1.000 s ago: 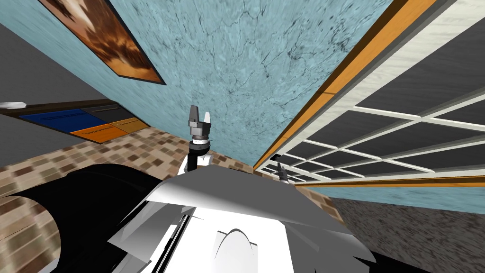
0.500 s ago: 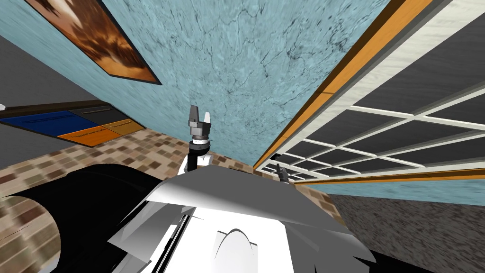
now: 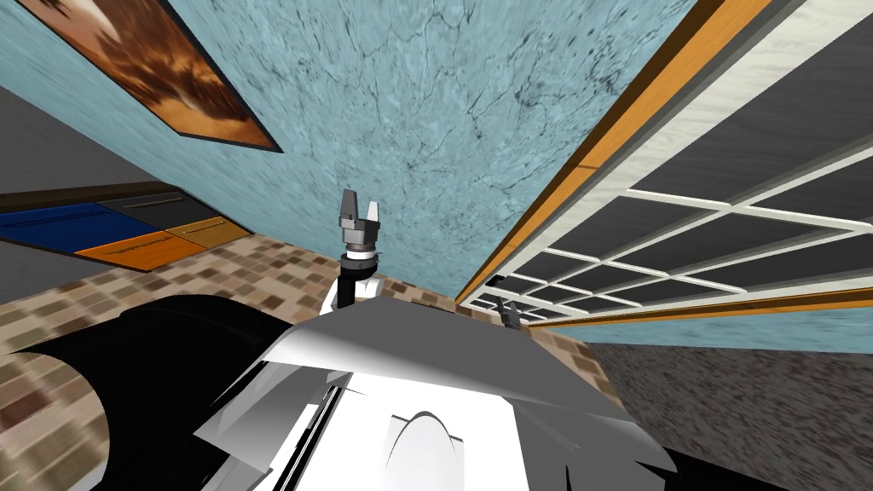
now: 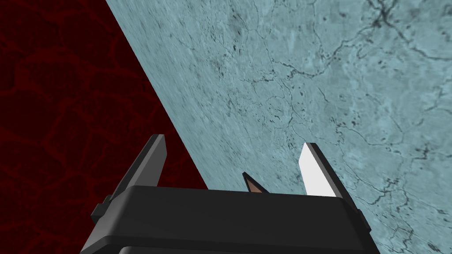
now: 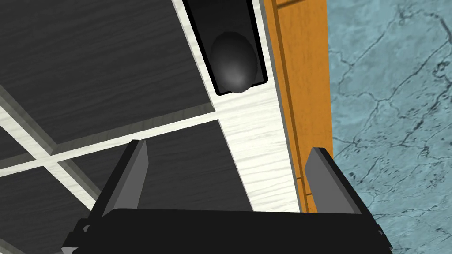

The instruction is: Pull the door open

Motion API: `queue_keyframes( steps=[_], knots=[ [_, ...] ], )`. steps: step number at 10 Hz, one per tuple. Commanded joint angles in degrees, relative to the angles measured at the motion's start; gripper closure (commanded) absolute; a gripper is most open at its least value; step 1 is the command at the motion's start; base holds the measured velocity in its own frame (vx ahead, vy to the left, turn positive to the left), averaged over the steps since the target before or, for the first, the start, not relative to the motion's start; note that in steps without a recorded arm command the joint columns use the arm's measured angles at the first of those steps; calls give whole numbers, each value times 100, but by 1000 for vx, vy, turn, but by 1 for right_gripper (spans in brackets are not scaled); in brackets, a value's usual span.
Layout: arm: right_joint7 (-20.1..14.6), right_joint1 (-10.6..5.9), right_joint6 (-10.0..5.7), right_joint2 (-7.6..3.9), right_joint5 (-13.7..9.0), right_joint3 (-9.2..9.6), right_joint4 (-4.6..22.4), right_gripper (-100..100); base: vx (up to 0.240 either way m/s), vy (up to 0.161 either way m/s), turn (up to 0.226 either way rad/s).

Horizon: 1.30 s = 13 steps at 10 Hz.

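Note:
A white-framed door [image 3: 682, 222] with dark panes stands to my right, set in an orange frame [image 3: 588, 162]. In the right wrist view its dark round knob [image 5: 234, 61] sits on a black plate beside the orange frame [image 5: 304, 88]. My right gripper [image 5: 227, 169] is open, a short way from the knob, with nothing between its fingers. In the head view the right gripper [image 3: 510, 312] shows small, low by the door's near edge. My left gripper [image 3: 358, 206] is held up in front of the blue wall, open and empty [image 4: 234, 169].
A blue marbled wall [image 3: 409, 119] fills the front, with a framed picture [image 3: 153, 68] at the upper left. A low cabinet [image 3: 128, 230] with blue, orange and dark drawers stands at the left. The floor [image 3: 230, 273] is brown tile.
The whole head view has shifted: the picture and cabinet slid left and the door swung across, so my base or torso has turned. Both arms hold their pose.

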Motion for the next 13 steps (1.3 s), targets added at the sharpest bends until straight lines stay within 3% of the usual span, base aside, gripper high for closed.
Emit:
queue_keyframes(
  steps=[1,13],
  knots=[
    [286,32,-56,-14,77,-19,20,-100,6,20,-53],
    [1794,265,-252,-78,463,-108,-35,-100,5,20,-43]
  ],
)
